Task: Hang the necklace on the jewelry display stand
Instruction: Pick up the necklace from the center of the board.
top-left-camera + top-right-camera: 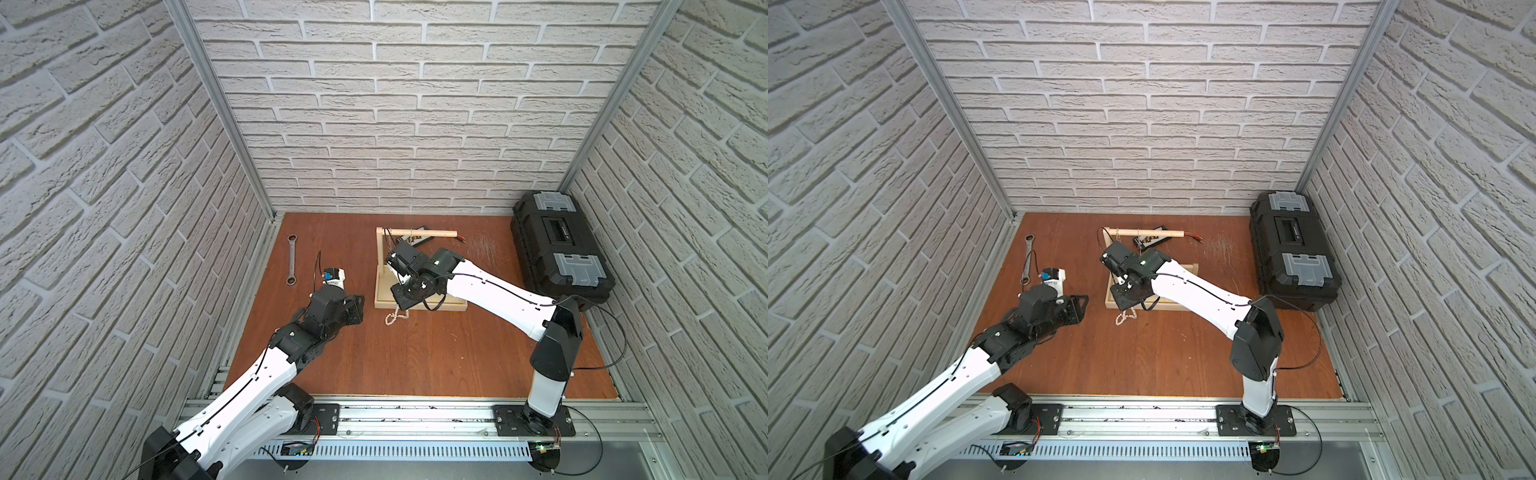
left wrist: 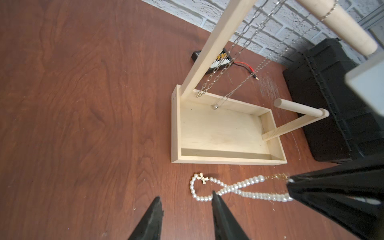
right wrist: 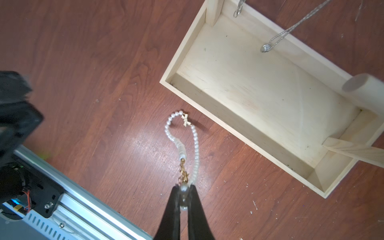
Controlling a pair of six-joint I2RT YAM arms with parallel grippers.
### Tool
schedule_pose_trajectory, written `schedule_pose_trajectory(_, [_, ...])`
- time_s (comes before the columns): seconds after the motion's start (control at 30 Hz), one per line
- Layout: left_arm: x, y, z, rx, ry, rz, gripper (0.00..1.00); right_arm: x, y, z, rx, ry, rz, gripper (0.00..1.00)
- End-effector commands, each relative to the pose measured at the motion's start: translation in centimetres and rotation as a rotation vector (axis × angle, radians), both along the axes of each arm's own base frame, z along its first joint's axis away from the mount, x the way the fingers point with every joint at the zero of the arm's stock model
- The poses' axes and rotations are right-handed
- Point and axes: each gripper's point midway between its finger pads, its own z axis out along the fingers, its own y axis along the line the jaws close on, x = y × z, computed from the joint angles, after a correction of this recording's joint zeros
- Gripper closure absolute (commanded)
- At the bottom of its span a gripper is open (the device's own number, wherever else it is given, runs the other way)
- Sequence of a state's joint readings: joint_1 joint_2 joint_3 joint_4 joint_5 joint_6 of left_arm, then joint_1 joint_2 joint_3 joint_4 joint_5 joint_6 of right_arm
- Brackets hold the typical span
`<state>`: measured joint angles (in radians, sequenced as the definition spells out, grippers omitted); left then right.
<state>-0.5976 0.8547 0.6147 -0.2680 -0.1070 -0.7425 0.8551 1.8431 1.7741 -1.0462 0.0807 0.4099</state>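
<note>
The necklace (image 3: 195, 143), white pearls with a small gold bow and a gold clasp, trails over the brown table just in front of the jewelry display stand (image 1: 453, 306). My right gripper (image 3: 184, 187) is shut on its clasp end; the looped end with the bow rests on the table (image 2: 199, 182). In both top views the right gripper (image 1: 401, 305) (image 1: 1129, 308) points down over the tray's front edge. My left gripper (image 2: 186, 195) is open, well above the table, to the left of the pearl loop and clear of the strand. The stand's dowel bar (image 1: 424, 233) carries silver chains (image 2: 218, 76).
A black toolbox (image 1: 561, 249) stands at the back right against the wall. A wrench (image 1: 292, 259) lies at the back left. A small black device with red leads (image 2: 207, 62) lies behind the stand. A short second dowel (image 2: 299, 108) sticks out at the tray's other end.
</note>
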Motion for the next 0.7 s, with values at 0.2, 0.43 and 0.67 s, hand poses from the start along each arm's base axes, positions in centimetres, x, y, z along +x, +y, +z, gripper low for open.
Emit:
schedule_pose_trajectory(0.2, [1.2, -4.8, 4.0, -0.071, -0.142, -0.161, 0.55, -0.2, -0.2, 6.7, 0.068, -0.097, 0.031, 0.97])
schedule_pose_trajectory(0.43, [0.5, -7.1, 7.0, -0.087, -0.199, -0.274, 0.54, 0.1, -0.2, 11.1, 0.140, -0.187, 0.046, 0.96])
schedule_pose_trajectory(0.67, [0.2, -8.9, 8.7, -0.087, -0.231, -0.351, 0.54, -0.4, 0.0, 13.6, 0.209, -0.210, 0.057, 0.96])
